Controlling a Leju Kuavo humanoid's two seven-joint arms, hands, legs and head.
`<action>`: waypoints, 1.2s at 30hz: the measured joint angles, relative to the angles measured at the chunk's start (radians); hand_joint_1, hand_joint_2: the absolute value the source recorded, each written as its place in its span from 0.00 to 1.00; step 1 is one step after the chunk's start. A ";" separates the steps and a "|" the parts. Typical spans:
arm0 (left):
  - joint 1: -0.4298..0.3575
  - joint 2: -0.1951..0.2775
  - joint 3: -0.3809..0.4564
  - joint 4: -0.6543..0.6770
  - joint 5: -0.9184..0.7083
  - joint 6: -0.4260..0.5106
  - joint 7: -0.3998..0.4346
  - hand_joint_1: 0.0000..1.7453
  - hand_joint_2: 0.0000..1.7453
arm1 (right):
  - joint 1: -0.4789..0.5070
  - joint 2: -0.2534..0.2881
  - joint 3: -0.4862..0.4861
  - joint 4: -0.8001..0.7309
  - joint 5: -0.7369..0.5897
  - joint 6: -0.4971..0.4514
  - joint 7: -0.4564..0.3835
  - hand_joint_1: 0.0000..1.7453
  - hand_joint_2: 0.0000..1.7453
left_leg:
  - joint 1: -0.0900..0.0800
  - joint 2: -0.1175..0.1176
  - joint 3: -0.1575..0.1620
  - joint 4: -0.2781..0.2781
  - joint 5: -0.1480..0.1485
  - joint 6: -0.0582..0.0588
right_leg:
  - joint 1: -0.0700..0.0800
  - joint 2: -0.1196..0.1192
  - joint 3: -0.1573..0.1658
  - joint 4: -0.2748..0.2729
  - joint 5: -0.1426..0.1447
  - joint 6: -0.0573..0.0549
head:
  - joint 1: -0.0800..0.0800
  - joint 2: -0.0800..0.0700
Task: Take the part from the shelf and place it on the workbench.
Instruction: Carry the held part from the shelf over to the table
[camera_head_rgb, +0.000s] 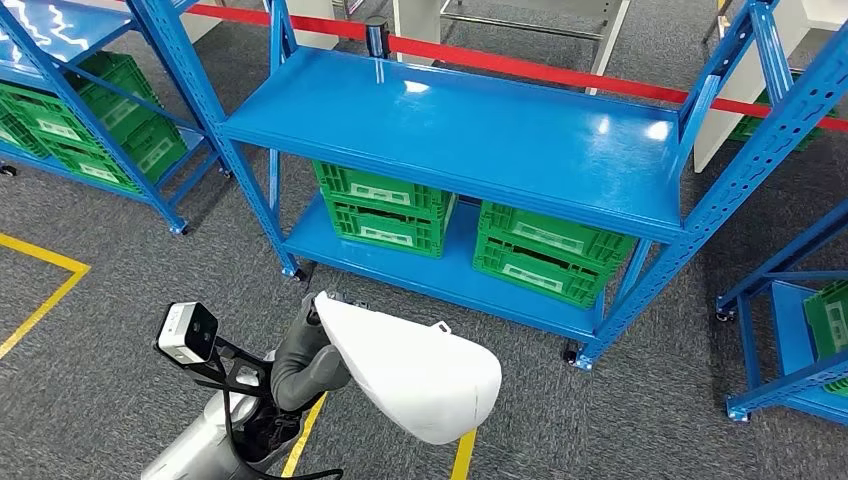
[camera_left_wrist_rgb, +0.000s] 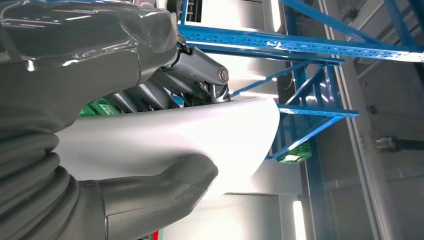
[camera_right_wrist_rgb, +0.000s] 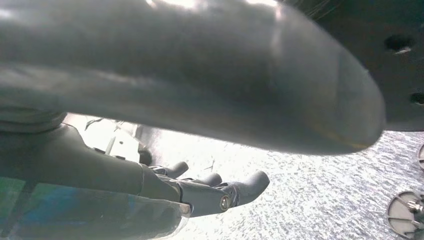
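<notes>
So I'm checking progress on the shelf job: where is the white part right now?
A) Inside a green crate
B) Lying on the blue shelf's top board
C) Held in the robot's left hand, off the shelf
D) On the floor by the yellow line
C: the left hand grips the white part between thumb and fingers, in front of the blue shelf, whose top board is bare.
</notes>
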 joint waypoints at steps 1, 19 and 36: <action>0.000 0.001 0.000 0.000 0.001 0.000 0.000 1.00 1.00 | 0.000 0.000 0.002 0.000 0.002 0.002 -0.001 0.00 0.00 | 0.004 -0.001 -0.026 0.056 -0.030 -0.008 | 0.000 -0.002 0.000 0.000 0.000 -0.003 | -0.001 0.000; 0.000 0.010 -0.002 -0.008 0.008 0.012 0.007 1.00 1.00 | 0.001 0.007 0.016 0.000 0.012 -0.009 -0.002 0.00 0.00 | 0.002 -0.016 0.034 -0.083 0.055 0.039 | 0.005 -0.006 -0.124 0.266 -0.120 0.010 | 0.005 0.000; 0.007 0.025 -0.004 -0.009 0.009 0.023 0.008 1.00 1.00 | -0.005 0.005 0.021 0.000 0.019 -0.015 -0.010 0.00 0.00 | 0.016 -0.003 -0.123 0.230 -0.070 -0.016 | 0.005 -0.026 0.001 0.003 -0.004 -0.011 | -0.004 0.000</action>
